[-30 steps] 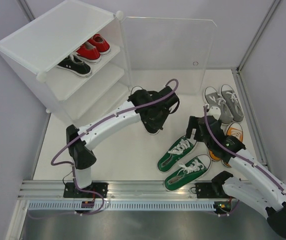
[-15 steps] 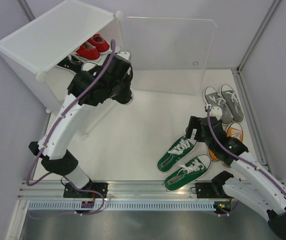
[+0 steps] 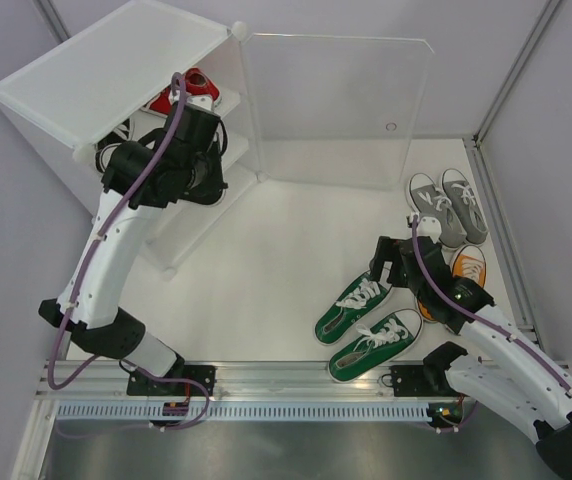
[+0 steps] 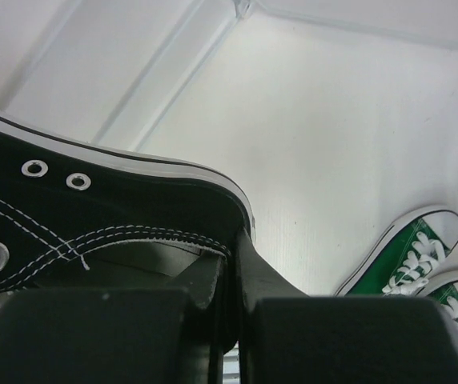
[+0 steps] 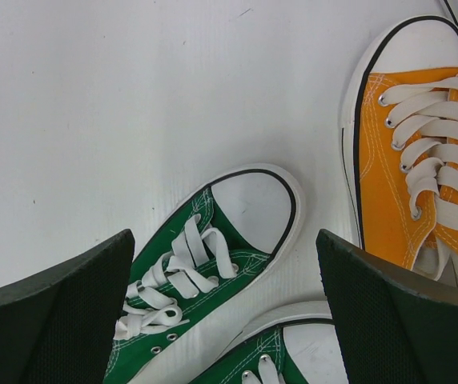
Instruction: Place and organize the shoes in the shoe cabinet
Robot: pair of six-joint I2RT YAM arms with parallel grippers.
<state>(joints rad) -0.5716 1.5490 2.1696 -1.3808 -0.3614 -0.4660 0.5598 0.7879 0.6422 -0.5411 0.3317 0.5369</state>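
Left gripper [image 4: 233, 300]: pinching shut on the black canvas shoe [image 4: 109, 232] at its collar.
Right gripper [image 5: 225, 312]: hovering wide open above the rubber-toed green shoe [image 5: 213, 252].
Shoe cabinet [image 3: 106, 75]: translucent plastic box, standing just beside the left gripper.

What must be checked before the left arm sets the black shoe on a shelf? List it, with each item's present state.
1. Grip: the left gripper is shut on the black shoe at its upper edge. Ok.
2. Door of the shoe cabinet is swung open. Ok.
3. Free room on the shelf near the red shoes: the left arm hides it. Cannot tell.
4. Shoe level in the grip: the wrist view is too close. Cannot tell.
5. Right gripper is open above a green shoe, well apart from the left arm. Ok.
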